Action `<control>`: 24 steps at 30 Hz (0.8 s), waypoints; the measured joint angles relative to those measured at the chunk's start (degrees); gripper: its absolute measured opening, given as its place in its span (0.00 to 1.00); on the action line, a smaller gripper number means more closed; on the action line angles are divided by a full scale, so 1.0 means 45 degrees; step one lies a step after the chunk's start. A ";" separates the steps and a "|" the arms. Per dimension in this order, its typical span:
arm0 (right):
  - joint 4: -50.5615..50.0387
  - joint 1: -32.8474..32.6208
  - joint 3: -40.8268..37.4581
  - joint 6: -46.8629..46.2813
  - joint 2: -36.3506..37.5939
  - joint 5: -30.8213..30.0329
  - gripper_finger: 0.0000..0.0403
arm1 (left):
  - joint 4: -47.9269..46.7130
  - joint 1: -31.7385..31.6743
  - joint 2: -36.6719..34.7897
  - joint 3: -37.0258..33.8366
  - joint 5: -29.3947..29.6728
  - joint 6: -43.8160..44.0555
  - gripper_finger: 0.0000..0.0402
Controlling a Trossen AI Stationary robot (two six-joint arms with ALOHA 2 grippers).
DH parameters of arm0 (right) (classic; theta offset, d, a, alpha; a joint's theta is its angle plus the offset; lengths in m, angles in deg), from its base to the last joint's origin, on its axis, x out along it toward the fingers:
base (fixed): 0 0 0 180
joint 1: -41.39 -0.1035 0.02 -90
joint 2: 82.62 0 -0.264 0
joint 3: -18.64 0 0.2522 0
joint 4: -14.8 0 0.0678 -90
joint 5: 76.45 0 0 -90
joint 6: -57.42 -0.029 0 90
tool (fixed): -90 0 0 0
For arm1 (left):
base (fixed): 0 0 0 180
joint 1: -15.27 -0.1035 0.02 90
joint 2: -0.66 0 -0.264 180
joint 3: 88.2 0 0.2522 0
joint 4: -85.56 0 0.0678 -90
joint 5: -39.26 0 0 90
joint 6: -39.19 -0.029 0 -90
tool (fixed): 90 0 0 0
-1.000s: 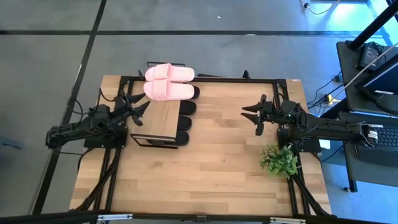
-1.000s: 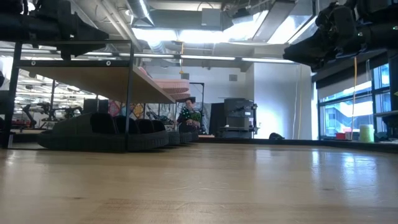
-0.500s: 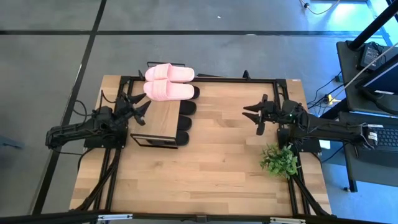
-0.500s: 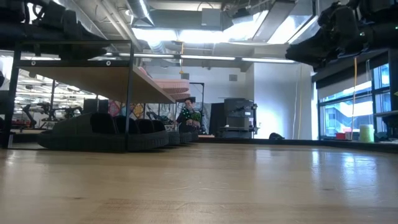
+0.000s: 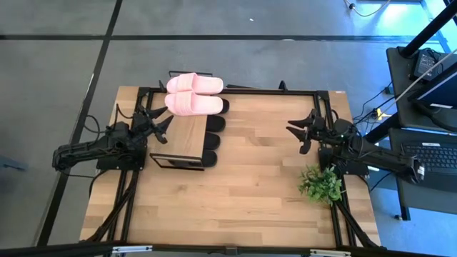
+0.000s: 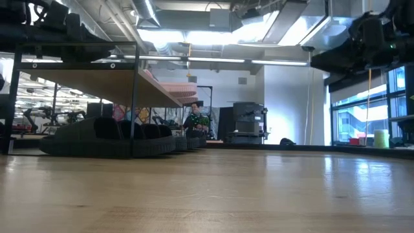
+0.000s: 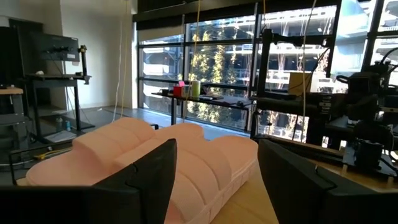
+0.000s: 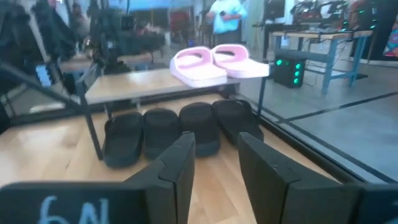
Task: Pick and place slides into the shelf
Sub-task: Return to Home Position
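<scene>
Two pink slides (image 5: pixel 193 95) atop shelf (image 5: pixel 184 137), four black slides (image 8: pixel 163 129) beneath, left claw (image 5: pixel 165 122) open, right claw (image 5: pixel 295 138) open

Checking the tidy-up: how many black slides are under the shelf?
4 matte black slides stand in a row under the light-wood shelf board: first slide, second slide, third slide, fourth slide. None seems hidden.

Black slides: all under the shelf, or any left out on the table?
All in. The right wrist view shows four black slides in a row under the shelf; the pink pair sits on top.
</scene>
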 joint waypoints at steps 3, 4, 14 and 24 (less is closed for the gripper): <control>-0.0060 0.0099 -0.0603 -0.0391 0.0940 0.0012 0.31 | -0.0001 0.0000 0.0000 0.0000 -0.0005 0.0006 0.54; -0.0143 0.0099 -0.0753 -0.0440 0.1266 0.0072 0.31 | 0.0000 0.0000 0.0000 0.0000 -0.0005 0.0005 0.54; -0.0556 0.0094 -0.1099 -0.0075 0.2553 0.0328 0.31 | -0.0010 0.0002 0.0000 0.0000 -0.0019 0.0000 0.54; -0.1722 0.0094 -0.1085 -0.0142 0.2489 0.0306 0.31 | -0.0010 0.0004 0.0000 0.0000 -0.0032 0.0000 0.54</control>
